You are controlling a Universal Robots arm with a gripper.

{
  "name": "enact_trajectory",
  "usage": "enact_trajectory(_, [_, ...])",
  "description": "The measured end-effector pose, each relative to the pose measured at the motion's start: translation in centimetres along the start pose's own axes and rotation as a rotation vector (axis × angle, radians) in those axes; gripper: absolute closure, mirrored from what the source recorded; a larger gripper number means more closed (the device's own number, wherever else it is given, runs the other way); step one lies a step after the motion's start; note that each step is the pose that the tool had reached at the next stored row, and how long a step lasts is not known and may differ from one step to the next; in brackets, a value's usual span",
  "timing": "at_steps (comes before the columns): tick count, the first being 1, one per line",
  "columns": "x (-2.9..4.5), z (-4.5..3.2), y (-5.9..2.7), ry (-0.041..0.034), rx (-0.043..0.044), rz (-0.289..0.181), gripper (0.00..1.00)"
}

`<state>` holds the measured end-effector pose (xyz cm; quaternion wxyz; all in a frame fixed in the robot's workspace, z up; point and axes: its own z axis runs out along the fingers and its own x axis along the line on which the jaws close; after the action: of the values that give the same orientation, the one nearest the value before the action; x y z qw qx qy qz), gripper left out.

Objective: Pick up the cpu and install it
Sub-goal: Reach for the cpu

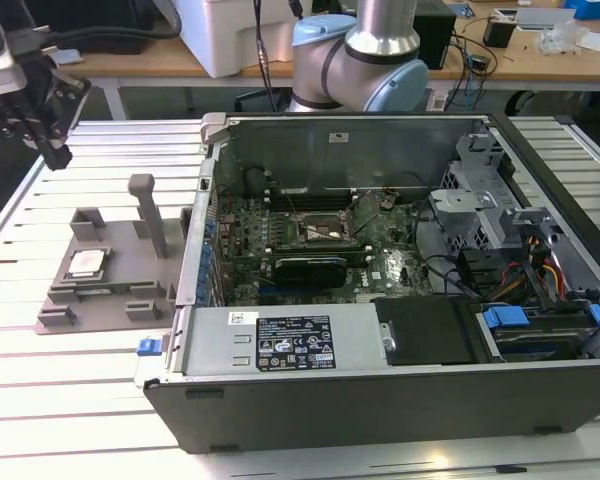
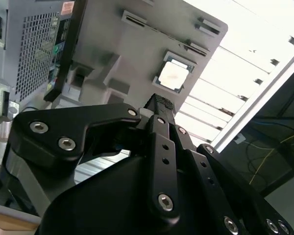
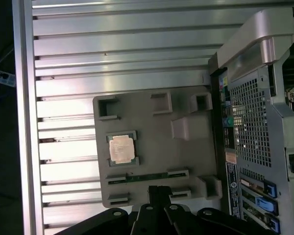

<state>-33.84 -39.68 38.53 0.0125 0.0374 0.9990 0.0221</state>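
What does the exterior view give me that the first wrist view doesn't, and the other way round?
Exterior view, not first wrist view: the inside of the open case, with the motherboard and its socket, plus the arm's joints beyond the case. First wrist view, not exterior: the perforated rear panel seen face-on. Both: the cpu lying in its pocket on the grey fixture, on the slatted table beside the case, and the gripper, fingers shut, apart from the cpu.
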Motion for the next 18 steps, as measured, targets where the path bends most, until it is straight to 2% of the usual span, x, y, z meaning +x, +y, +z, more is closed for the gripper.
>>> enact_trajectory(3, [0.94,0.06,-0.07,-0.0001,-0.0001,0.0,0.89])
enact_trajectory(5, [1.81,0.1,-0.14,0.0,0.0,0.0,0.89])
enact_trajectory(10, [3.04,0.14,-0.23,0.0,0.0,0.0,0.89])
enact_trajectory(13, [3.45,0.15,-0.27,-0.0001,0.0,0.0,0.89])
enact_trajectory(18, [3.65,0.15,-0.28,0.0,0.0,0.0,0.89])
